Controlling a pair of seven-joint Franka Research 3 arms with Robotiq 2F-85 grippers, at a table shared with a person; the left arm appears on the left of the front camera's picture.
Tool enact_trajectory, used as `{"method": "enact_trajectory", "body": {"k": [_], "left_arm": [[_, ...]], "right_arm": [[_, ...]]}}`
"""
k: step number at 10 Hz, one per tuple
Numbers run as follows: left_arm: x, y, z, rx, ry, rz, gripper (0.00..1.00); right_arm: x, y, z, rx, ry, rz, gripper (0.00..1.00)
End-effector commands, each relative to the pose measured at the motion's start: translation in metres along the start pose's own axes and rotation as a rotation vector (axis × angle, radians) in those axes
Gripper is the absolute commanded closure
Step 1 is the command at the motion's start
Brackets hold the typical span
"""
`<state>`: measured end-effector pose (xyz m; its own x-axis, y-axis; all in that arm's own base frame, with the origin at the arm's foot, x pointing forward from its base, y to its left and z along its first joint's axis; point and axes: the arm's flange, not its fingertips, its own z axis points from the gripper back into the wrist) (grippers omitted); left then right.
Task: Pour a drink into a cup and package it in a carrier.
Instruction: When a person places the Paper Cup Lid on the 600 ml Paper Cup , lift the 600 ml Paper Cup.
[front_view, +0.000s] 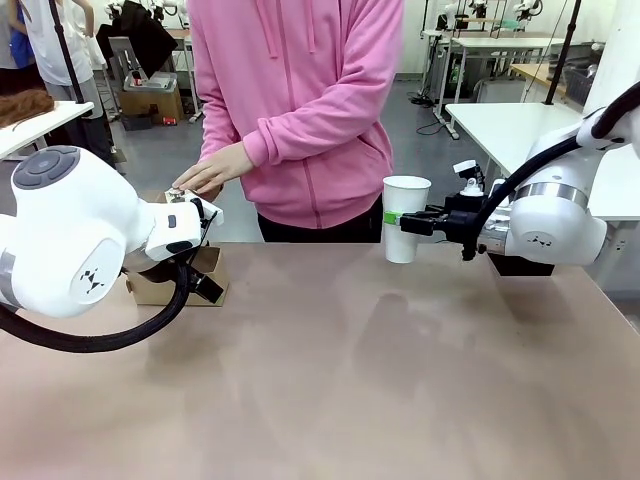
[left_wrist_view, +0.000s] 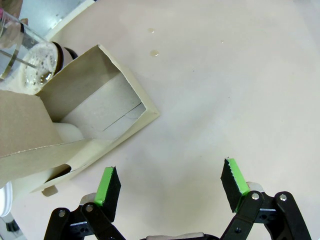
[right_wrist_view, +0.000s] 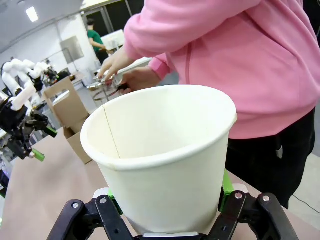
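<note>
Inside the right tool's (front_view: 402, 221) grip stands the cup (front_view: 407, 192), upright.

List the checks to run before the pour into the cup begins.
1. The right gripper is shut on the cup: ok.
2. The cup is upright, mouth up, held off the table: ok.
3. The left gripper is open, holding nothing, beside the carrier: ok.
4. The person's hand is on the jug by the carrier: ok.
5. A carrier slot is free for the cup: cannot tell; one slot holds something white.
6. The jug's fill: cannot tell.
</note>
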<state>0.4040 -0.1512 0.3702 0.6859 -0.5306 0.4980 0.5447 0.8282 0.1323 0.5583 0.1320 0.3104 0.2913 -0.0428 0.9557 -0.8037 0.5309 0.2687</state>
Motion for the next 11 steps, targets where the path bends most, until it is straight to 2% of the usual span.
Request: {"method": "enact_trajectory", "body": {"k": [1,11], "left_arm": [[0.0000,-0.0001,0.0004,-0.001,-0.001,0.000,0.00],[0.0000,-0.0001,0.0004,-0.001,-0.001,0.000,0.00]], "right_arm": [[0.0027,0.0016,-0.0018,-0.004,-0.015,0.001,0.19],[0.0027,0.0016,-0.0018,-0.004,-0.015,0.001,0.19]]}}
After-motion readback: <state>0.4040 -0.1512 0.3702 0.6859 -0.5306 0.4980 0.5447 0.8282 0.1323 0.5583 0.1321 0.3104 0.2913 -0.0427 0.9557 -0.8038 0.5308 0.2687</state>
